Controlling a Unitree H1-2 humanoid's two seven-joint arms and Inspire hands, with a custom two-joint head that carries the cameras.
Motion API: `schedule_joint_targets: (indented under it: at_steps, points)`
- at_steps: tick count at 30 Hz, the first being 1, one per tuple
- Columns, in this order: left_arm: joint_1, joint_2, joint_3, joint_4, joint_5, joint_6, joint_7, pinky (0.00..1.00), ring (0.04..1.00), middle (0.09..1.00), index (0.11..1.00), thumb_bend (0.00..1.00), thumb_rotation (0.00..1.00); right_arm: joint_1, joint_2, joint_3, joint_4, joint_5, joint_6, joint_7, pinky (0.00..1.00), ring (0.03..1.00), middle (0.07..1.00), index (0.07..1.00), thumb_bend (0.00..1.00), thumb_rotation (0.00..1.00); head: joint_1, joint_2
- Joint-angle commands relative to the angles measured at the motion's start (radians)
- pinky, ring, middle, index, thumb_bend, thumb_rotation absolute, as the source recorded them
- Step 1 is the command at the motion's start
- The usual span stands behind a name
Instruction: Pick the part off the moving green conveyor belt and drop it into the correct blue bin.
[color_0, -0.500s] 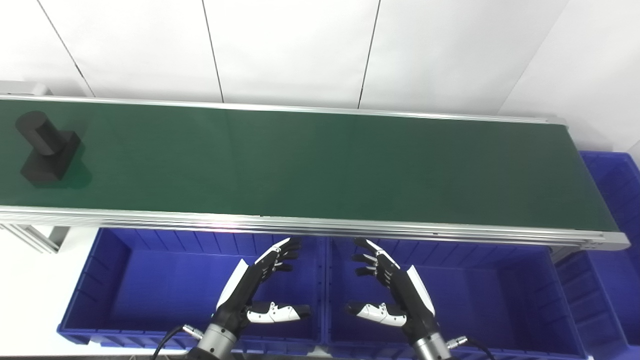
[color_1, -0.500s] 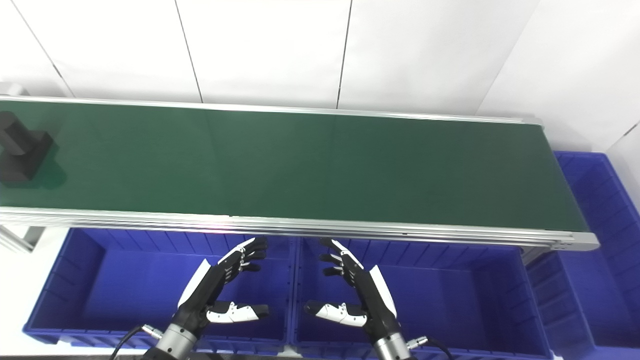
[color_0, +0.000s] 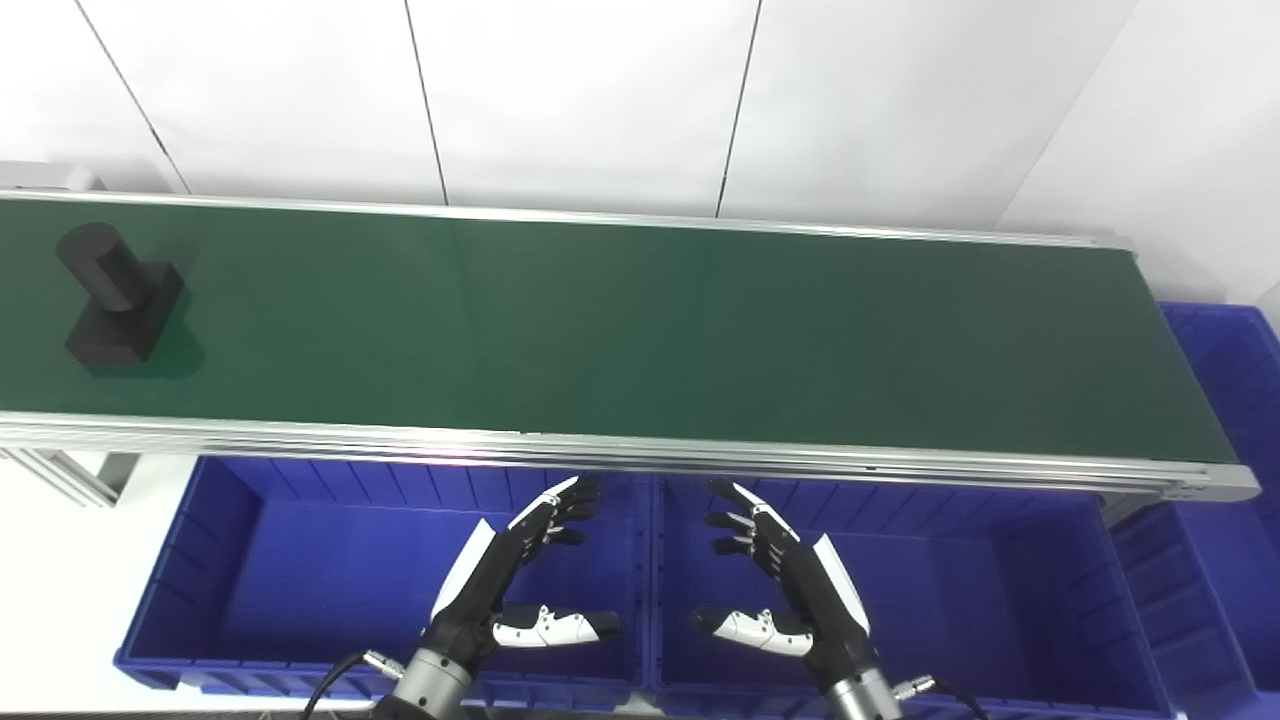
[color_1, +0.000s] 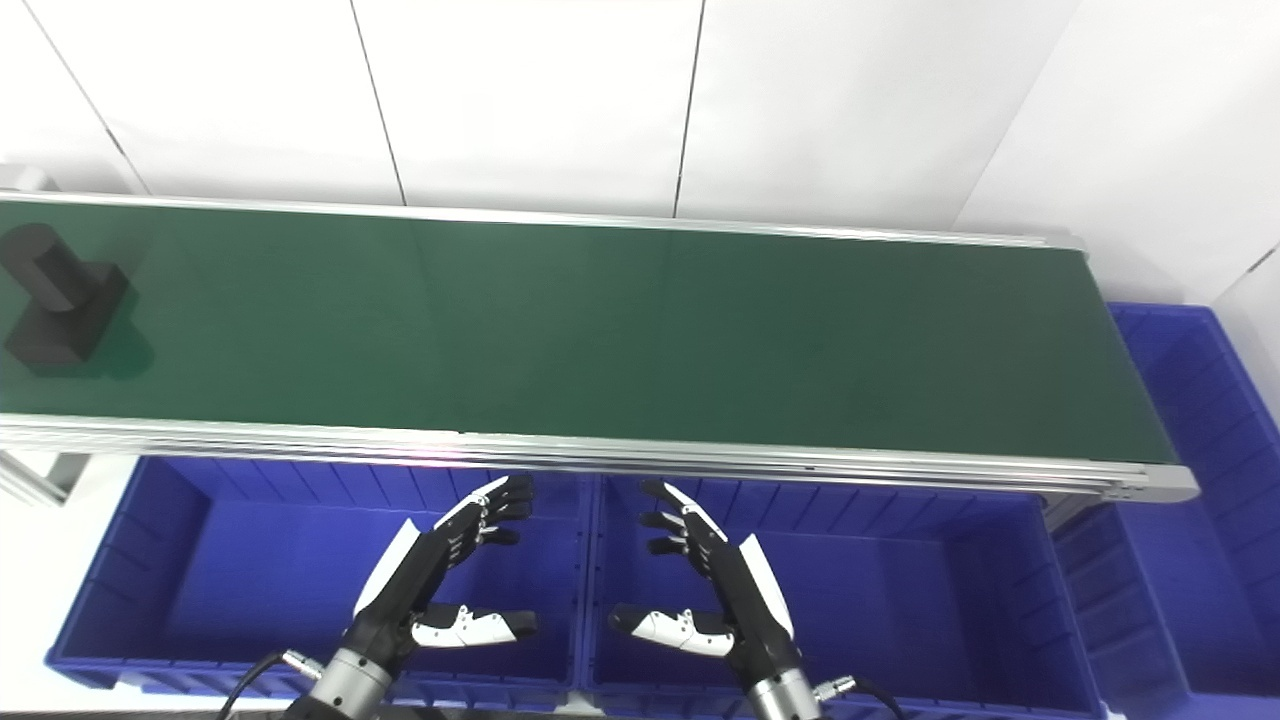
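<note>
Green belting of the long conveyor belt (color_0: 640, 320), framed by silver aluminium side rails, spans the frame from the left edge to the right, across its middle band. White wall panels (color_0: 580, 100) fill the upper part of the frame.

Part: a matte black part (color_0: 115, 300), made of a round cylindrical stub joined to a blocky rectangular base, lies on the belt at the far left of the frame, nearer the front rail than the rear one. It casts a shadow onto the belt to its lower right. Neither hand touches it; both are well apart from it.

Bins: two large blue plastic bins stand side by side below the front rail, the left blue bin (color_0: 250, 560) at lower left and the middle blue bin (color_0: 1000, 590) at lower centre-right. A third blue bin (color_0: 1225, 400) sits at the right edge of the frame, past the belt's end.

Hands: the black-and-white left hand (color_0: 520, 575) hovers over the left bin near the divider between the bins, fingers spread wide, thumb extended toward frame centre, holding nothing. The black-and-white right hand (color_0: 785, 580) mirrors it over the middle bin, equally wide and unloaded. The palms face each other.
</note>
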Motion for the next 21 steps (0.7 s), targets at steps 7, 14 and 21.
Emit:
schedule_joint_targets:
  at_steps: [7,14,21]
  points:
    - [-0.013,0.004,-0.003,-0.021,-0.010,-0.034,0.014,0.75,0.839,0.874,0.880,0.90,0.43,-0.009,-0.003,0.003,-0.016,-0.009,-0.033,-0.015,0.70,0.812,0.886,0.869,0.90,0.45,0.001,-0.001]
    - [-0.011,0.003,-0.002,-0.022,-0.006,-0.034,0.016,0.75,0.835,0.867,0.877,0.90,0.44,-0.012,0.001,0.006,-0.010,-0.012,-0.033,-0.031,0.69,0.793,0.854,0.842,0.91,0.43,0.002,-0.001]
    - [-0.014,0.007,-0.008,-0.018,0.001,-0.034,0.024,0.74,0.831,0.866,0.880,0.90,0.44,-0.015,-0.002,0.014,-0.007,-0.017,-0.033,-0.046,0.68,0.787,0.851,0.828,0.90,0.42,0.000,-0.001]
